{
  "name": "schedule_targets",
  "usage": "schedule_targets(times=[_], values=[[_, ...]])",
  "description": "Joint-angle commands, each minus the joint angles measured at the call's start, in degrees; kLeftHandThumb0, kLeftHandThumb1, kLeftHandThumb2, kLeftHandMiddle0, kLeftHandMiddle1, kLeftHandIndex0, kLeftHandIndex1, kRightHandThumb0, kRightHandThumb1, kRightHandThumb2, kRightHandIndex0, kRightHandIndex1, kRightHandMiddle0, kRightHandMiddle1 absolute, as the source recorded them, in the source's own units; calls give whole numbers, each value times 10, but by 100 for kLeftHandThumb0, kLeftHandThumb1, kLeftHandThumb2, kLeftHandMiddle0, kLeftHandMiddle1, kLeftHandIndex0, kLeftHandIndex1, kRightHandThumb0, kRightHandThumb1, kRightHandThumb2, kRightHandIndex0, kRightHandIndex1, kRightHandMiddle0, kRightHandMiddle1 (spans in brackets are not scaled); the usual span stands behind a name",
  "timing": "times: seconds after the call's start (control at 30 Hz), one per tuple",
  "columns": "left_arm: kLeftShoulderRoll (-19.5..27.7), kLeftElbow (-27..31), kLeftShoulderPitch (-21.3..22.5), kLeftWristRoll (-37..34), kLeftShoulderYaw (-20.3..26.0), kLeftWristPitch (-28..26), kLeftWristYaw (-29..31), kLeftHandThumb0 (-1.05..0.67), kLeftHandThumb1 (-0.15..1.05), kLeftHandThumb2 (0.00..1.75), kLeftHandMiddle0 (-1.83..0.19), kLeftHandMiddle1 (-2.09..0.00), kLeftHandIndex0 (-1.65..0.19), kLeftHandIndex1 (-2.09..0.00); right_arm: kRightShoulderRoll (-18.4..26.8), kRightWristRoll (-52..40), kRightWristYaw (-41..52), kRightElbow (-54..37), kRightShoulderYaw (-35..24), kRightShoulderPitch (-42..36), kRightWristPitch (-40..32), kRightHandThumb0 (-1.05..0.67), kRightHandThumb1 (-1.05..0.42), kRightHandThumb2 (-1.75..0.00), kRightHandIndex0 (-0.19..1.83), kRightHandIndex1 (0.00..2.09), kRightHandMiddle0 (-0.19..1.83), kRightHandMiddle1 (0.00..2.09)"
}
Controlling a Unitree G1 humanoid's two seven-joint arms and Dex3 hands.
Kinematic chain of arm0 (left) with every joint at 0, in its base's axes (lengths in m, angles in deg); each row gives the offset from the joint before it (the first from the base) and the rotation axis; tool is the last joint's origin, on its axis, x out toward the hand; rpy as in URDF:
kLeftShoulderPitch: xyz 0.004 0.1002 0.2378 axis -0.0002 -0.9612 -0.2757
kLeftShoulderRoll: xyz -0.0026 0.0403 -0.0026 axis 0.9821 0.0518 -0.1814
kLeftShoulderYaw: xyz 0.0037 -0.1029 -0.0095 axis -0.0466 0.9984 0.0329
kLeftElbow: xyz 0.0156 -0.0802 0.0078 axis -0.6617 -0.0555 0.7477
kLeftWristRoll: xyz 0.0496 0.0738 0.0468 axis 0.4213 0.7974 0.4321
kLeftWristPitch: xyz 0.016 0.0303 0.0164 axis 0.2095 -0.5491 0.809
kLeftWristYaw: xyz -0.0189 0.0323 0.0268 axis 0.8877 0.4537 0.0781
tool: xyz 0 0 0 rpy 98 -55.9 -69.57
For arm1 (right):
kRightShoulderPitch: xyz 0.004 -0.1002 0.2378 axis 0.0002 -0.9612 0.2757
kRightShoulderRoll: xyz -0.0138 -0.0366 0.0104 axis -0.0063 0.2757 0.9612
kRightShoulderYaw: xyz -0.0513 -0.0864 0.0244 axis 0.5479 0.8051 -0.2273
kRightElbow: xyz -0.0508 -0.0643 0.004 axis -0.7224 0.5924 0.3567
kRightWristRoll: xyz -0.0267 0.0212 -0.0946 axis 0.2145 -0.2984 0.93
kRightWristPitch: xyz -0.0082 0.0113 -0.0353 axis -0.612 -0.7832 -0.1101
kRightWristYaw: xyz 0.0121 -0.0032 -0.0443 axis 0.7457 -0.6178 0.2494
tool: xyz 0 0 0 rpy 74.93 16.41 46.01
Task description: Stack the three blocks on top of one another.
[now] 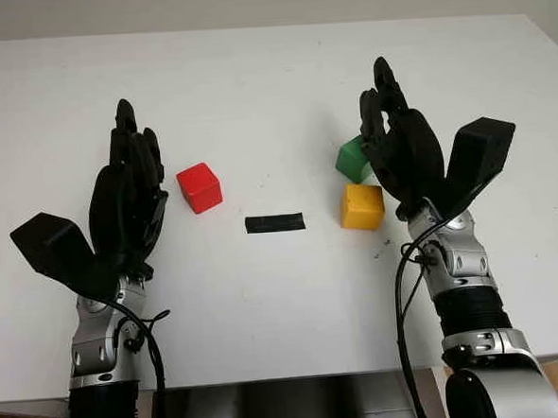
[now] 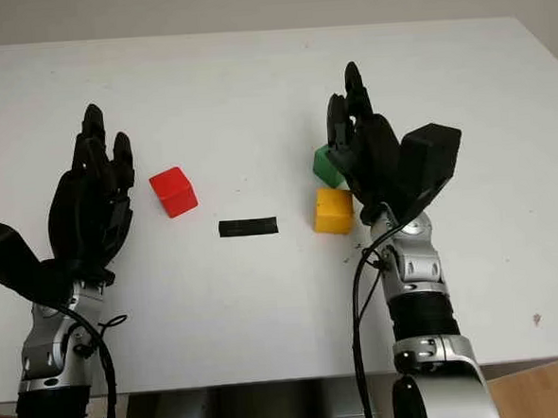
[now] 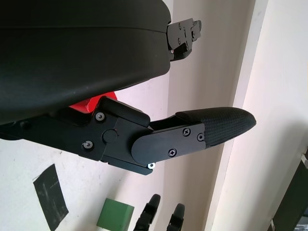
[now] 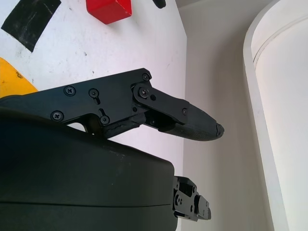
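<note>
I see the left robot hand [image 1: 129, 194] open over the white bench [image 1: 271, 86], holding nothing, just left of the red block [image 1: 199, 187]. The red block sits alone on the bench surface. Right of it lies a strip of black tape [image 1: 274, 223], flat, near centre. Further right, the yellow block [image 1: 362, 207] stands on the bench with the green block [image 1: 352, 159] just behind it, tilted; I cannot tell if they touch. The right robot hand [image 1: 403, 149] is open, empty, beside the green block and partly covering it.
</note>
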Motion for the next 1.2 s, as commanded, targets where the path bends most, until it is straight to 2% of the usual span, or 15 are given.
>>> schedule_targets(times=[0.0, 0.4, 0.47, 0.57, 0.63, 0.7, 0.83, 1.0, 1.17], values=[[0, 9, -9, 1, -1, 2, 3, -80, 105, 63, 19, 0, 19, 0, -3, -2, 1, -1, 1, -2, 4, -52, -105, -74, -19, 0, -19, 0], [8, 0, 2, 18, 3, 15, -8, -78, 105, 59, 19, 0, 19, 0, -1, -1, 4, 18, -2, 11, 17, -54, -105, -75, -19, 0, -19, 0], [18, 14, -2, 85, -8, 30, -51, -77, 105, 55, 17, -1, 18, -1, 3, -1, 1, 9, -5, 12, 17, -56, -105, -72, -19, 0, -19, 0], [43, 39, -5, 226, -35, 24, -130, -77, 105, 48, 6, -7, 11, -5, 14, -3, 11, -7, -5, 12, 11, -57, -105, -70, -19, 0, -19, 0], [50, 63, -8, 289, -45, -7, -163, -76, 105, 41, 0, -8, 7, -7, 15, -5, 13, -14, -6, 13, 12, -56, -105, -69, -19, 0, -19, 0], [59, 99, -12, 372, -60, -65, -193, -78, 105, 28, -9, -9, -2, -11, 14, -8, 15, -17, -8, 16, 22, -57, -105, -69, -19, 0, -19, 0], [81, 151, -12, 469, -83, -148, -186, -78, 105, 15, -13, -7, -14, -13, 16, -8, 14, -22, -8, 22, 20, -57, -105, -69, -19, 0, -19, 0], [132, 186, 17, 593, -132, -264, -102, -82, 105, 9, -5, -3, -23, -14, 21, 3, 5, -24, -5, 37, 24, -57, -105, -69, -19, 0, -19, 0], [165, 179, 43, 658, -172, -309, -22, -83, 105, 8, 1, -3, -26, -13, 18, -3, -8, -39, -7, 41, 7, -58, -105, -66, -19, 0, -19, 0]])
